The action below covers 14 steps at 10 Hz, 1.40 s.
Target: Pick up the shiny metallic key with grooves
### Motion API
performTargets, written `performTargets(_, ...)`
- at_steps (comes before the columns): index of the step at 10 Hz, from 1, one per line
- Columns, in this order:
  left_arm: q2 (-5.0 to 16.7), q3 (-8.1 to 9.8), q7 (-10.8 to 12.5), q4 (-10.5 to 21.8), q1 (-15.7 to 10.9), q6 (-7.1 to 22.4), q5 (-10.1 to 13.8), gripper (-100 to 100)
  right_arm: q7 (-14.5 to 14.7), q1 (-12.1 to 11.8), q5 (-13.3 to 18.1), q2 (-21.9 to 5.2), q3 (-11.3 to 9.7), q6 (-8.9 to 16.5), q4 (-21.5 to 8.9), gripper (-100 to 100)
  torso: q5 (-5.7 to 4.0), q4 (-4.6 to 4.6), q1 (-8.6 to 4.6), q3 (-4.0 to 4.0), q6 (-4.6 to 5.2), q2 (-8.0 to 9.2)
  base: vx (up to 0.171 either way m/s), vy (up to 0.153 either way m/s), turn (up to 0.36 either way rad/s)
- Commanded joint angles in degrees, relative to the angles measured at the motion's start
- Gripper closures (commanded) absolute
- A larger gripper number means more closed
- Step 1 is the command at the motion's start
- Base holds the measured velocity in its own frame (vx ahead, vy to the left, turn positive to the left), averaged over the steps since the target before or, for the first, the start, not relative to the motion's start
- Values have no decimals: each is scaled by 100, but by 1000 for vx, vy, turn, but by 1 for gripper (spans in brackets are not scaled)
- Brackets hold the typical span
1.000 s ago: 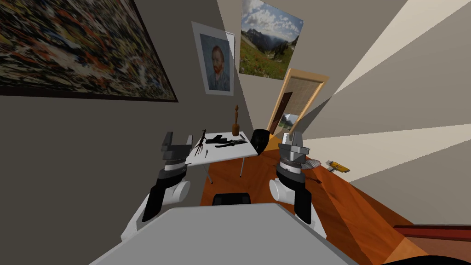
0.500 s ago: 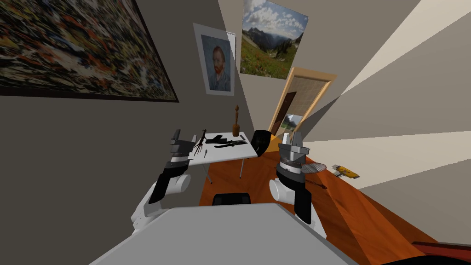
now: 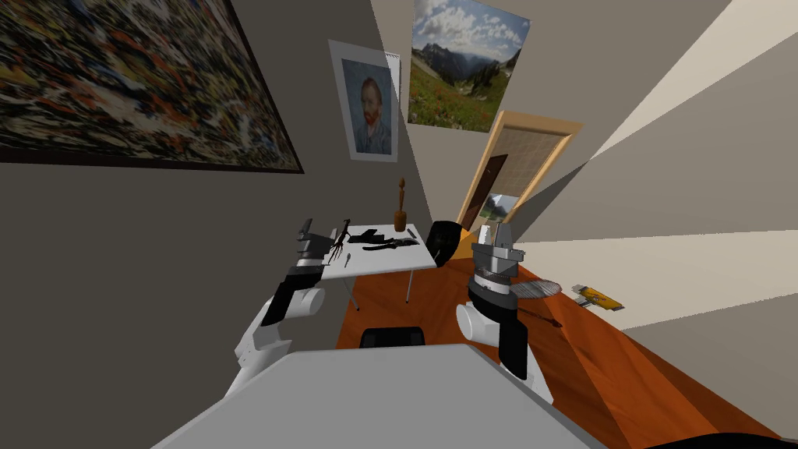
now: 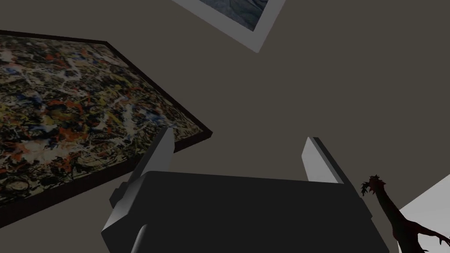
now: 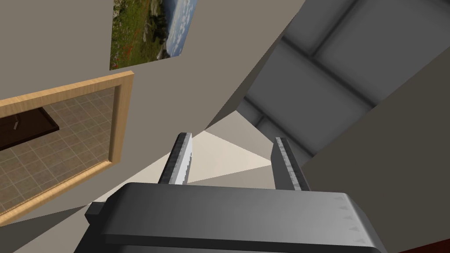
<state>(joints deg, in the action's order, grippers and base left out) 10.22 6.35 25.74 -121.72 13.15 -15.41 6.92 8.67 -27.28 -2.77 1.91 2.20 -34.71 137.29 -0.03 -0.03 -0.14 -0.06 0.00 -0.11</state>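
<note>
While nothing is held, progress: early; the approach is under way and the grasp itself has not begun
Key's place: a slim pale grey sliver (image 3: pixel 349 259) lies flat on the white table (image 3: pixel 390 263), near its front edge and just beside a dark red clawed figurine (image 3: pixel 340 242); I judge this sliver to be the key
Left gripper: the left gripper (image 3: pixel 313 232) hangs at the table's near left corner, close to the figurine, fingers spread wide and empty (image 4: pixel 238 137); in its wrist view the figurine (image 4: pixel 395 215) and a corner of the table (image 4: pixel 433 193) sit off to one side of the gripper, not between the fingers
Right gripper: the right gripper (image 3: pixel 495 228) is raised beside the table over the wooden floor, well apart from the sliver; its fingers stand apart with nothing between them (image 5: pixel 234 137)
Left to do: bring a gripper over the sliver, lower, close on it, lift
Hard to make out: the sliver is too small to show grooves or shine; a second slim piece (image 3: pixel 410 233) near the far edge could equally be the key; the black things (image 3: pixel 382 240) in the table's middle cannot be told apart
Hidden or cut off: the left hand hides part of the table's left corner; the sliver lies outside both wrist views
</note>
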Motion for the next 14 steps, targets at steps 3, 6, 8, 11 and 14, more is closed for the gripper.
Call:
performTargets(3,20,94,313,170,-232,463,105,-100,0,0,0,0,0,0,0,0,0,0,1,1,0,1,14,-35,41)
performTargets(6,17,216,703,444,-541,980,245,-100,0,0,0,0,0,0,0,0,0,0,2,1,0,2,17,-38,57)
performTargets(8,7,278,894,588,-689,1250,316,-100,0,0,0,0,0,0,0,0,0,0,4,1,0,2,17,-34,51)
performTargets(11,-7,341,1081,735,-832,1610,388,-100,0,0,0,0,0,0,0,0,1,0,4,0,0,0,18,-30,44)
performTargets(14,-42,469,1441,1036,-1107,2104,533,-100,0,0,0,0,0,0,0,0,1,0,5,0,1,0,22,-31,53)
